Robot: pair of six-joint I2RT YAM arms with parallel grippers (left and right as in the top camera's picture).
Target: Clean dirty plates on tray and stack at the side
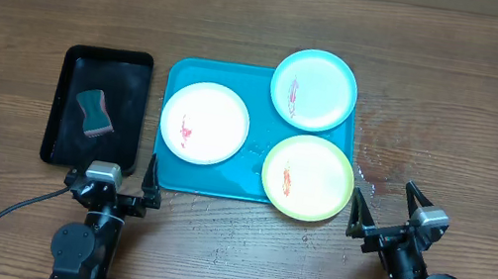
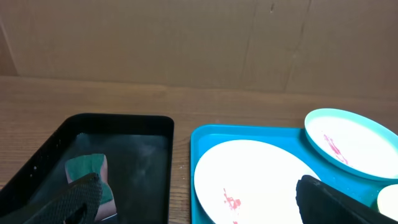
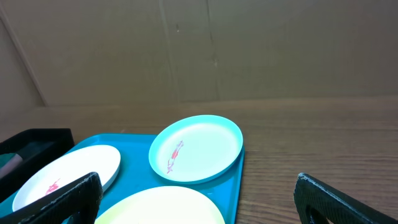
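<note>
Your three plates sit mid-frame on the teal tray: white plate left, pale blue-mint plate upper right, yellow-green plate lower right, overhanging the rim. Each shows one small red-orange smear. Black tray at left holds a sponge. Left gripper and right gripper, along the bottom edge, both have fingers spread.

Overhead: straight down from high above the table, far off. Left wrist: low, close, at 7 o'clock, facing 12 across black tray and teal tray. Right wrist: low at 5 o'clock, facing 11. Shared by all: white plate, mint plate.
</note>
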